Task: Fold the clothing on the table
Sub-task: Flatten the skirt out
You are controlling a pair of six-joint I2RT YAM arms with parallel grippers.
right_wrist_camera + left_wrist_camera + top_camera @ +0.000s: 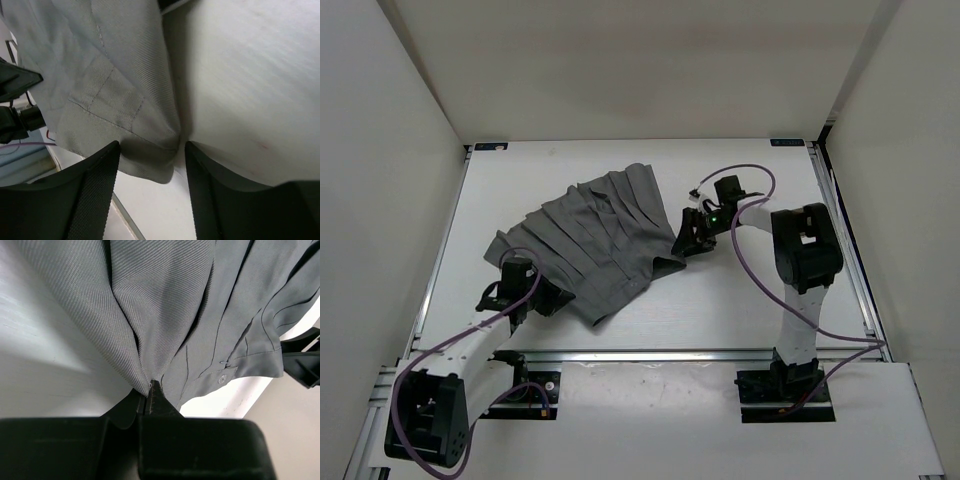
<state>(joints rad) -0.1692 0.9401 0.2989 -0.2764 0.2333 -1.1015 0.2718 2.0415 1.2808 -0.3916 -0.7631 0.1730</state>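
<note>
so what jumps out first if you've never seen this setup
The grey pleated clothing lies rumpled in the middle of the white table. The left gripper is shut on its near-left edge, and the right gripper straddles its right corner with jaws apart.

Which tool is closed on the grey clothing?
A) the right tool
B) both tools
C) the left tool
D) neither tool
C: the left tool is shut tight on a fold of the clothing, while the right tool stands open around a corner of it.
</note>
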